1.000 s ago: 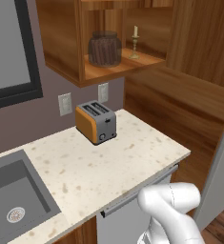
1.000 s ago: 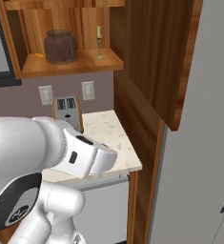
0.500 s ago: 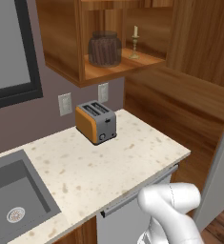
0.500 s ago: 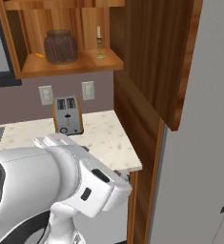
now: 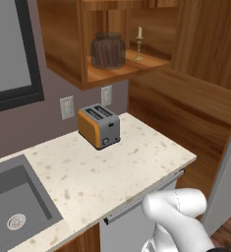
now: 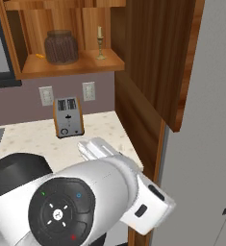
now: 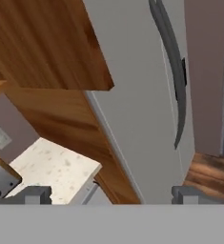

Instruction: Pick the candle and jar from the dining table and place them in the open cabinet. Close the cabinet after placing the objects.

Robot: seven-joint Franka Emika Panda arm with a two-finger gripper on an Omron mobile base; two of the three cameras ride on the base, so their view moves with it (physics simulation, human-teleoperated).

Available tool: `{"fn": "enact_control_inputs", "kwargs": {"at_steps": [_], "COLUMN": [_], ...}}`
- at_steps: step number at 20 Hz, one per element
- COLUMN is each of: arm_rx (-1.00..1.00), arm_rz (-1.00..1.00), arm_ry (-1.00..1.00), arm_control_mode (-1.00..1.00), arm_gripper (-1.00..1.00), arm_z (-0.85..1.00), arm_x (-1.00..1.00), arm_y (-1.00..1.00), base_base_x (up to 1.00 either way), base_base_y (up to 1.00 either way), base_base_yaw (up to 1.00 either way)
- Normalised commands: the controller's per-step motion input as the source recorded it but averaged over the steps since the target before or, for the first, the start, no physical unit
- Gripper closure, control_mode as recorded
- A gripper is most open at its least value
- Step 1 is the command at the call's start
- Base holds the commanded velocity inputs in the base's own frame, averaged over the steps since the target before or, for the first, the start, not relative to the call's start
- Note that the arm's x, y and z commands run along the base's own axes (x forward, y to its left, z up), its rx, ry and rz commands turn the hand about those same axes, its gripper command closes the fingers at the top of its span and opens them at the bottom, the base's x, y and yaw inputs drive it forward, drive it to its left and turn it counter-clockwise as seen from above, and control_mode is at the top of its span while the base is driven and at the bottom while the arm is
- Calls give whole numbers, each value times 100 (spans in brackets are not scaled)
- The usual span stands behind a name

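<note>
Both things shelved; I am swinging the arm round toward the cabinet door.

The jar [image 5: 107, 49] and the candle [image 5: 139, 44] stand side by side, apart, on the shelf of the cabinet [image 5: 68, 59], the candle to the right. Over the last second neither has shifted, nor has the orange toaster [image 5: 99, 126] on the worktop [image 5: 136, 162] below; only my arm has rolled across the right base view, so the base sits parked. The jaws [image 7: 112, 194] are spread wide and empty, looking past the open door [image 6: 155, 53] toward a grey fridge [image 7: 147, 95]. I judge placing done; closing the door is what remains.
</note>
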Motion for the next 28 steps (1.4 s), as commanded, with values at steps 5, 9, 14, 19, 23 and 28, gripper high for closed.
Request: {"fn": "enact_control_inputs", "kwargs": {"at_steps": [5, 9, 14, 19, 23, 28], "arm_rx": [9, 8, 4, 9, 10, 9], "arm_rz": [0, 0, 1, 1, 4, 4], "arm_ry": [-8, -11, -12, -4, -2, -3], "arm_control_mode": [-100, -100, -100, -100, -100, -100], "arm_gripper": [-100, -100, -100, -100, -100, -100], "arm_z": [-10, -18, -13, 0, 0, 0], "arm_x": [0, 0, 5, 29, 37, 30], "arm_y": [-52, -37, -13, -17, -19, -19], "base_base_x": [0, 0, 0, 0, 0, 0], "base_base_y": [0, 0, 0, 0, 0, 0], "base_base_yaw": [0, 0, 0, 0, 0, 0]}}
